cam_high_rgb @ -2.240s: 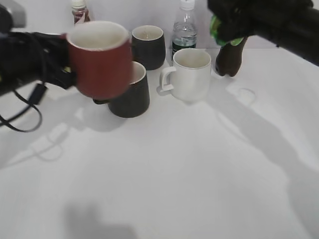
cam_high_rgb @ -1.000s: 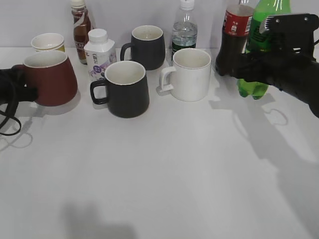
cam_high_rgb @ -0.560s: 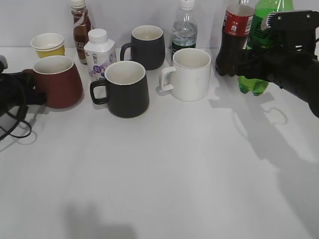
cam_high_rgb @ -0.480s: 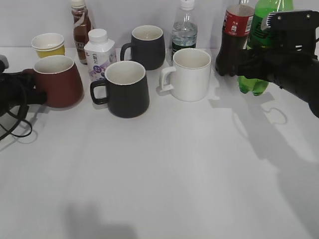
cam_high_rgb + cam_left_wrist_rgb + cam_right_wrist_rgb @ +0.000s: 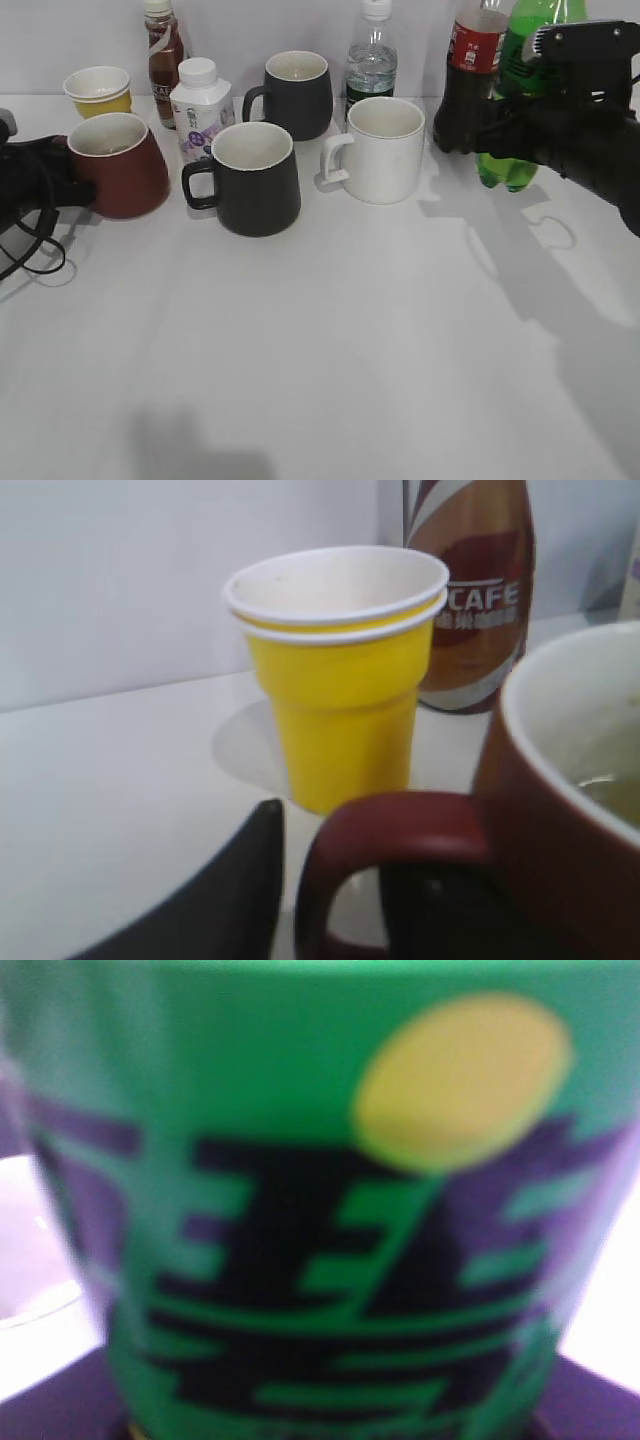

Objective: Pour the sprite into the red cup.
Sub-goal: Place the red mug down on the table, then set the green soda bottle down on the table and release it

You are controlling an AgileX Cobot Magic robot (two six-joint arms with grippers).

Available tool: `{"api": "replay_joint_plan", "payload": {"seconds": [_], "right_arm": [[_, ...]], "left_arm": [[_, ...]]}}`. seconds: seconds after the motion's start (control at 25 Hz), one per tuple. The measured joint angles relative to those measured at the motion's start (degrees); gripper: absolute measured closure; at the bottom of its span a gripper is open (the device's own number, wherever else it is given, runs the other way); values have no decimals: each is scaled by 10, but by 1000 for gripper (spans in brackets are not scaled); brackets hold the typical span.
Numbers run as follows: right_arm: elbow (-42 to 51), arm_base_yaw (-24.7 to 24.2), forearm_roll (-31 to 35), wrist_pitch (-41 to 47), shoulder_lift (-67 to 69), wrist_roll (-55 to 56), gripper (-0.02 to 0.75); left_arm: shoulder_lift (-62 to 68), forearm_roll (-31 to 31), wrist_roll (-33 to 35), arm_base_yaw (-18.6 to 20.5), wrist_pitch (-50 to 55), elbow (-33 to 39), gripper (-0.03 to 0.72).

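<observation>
The red cup [image 5: 125,175] stands on the white table at the far left. My left gripper [image 5: 60,185] is opening round its loop handle. In the left wrist view the handle [image 5: 390,835] sits between my two dark fingers [image 5: 340,900], and the cup's off-white inside [image 5: 580,730] shows a little liquid. The sprite [image 5: 527,40] is upright at the back right, right next to the cola bottle [image 5: 468,90]. My right gripper [image 5: 500,130] is shut round its middle. Its green label with dark characters [image 5: 330,1210] fills the right wrist view. Its cap is out of frame.
Between the two arms stand two black mugs [image 5: 255,185] [image 5: 298,92], a white mug [image 5: 385,150], a white milk bottle [image 5: 200,105] and a water bottle [image 5: 371,60]. A yellow paper cup [image 5: 97,90] [image 5: 340,680] and a coffee bottle [image 5: 162,50] [image 5: 470,580] stand behind the red cup.
The red cup, held high in the oldest frame, has come down to the table further left. The sprite went from tilted to upright and has come down.
</observation>
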Motion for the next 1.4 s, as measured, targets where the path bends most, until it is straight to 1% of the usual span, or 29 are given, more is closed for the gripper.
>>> {"api": "replay_joint_plan", "payload": {"seconds": [0.04,0.12,0.24,0.4,0.68,0.92,0.96,1.08,1.12,1.16,1.24,1.4], "right_arm": [[0,0,-5,0,0,0,345],[0,0,-22,-10,2,0,345],[0,0,-33,-26,13,0,345],[0,0,-34,-38,41,1,345],[0,0,-35,-92,87,4,345],[0,0,-35,-101,89,31,345],[2,0,-35,-102,89,37,328],[7,0,-36,-100,89,45,186],[8,0,-36,-99,89,45,145],[8,0,-38,-97,89,45,122],[8,0,-38,-80,86,47,99],[19,0,-36,-38,69,50,97]], "left_arm": [[0,4,-1,0,4,-1,391],[-1,18,-3,0,10,-3,369],[-3,26,-3,-4,21,1,357],[-29,25,-3,-11,28,25,356],[-82,0,-3,-11,29,84,354],[-132,-29,-5,-11,29,146,354],[-141,-32,-7,-11,29,154,354],[-176,-35,-32,-11,33,184,354],[-187,-35,-44,-11,39,190,354],[-201,-35,-56,-12,60,196,354],[-232,-35,-77,-17,111,199,354],[-298,-37,-112,-41,234,199,354]]}}
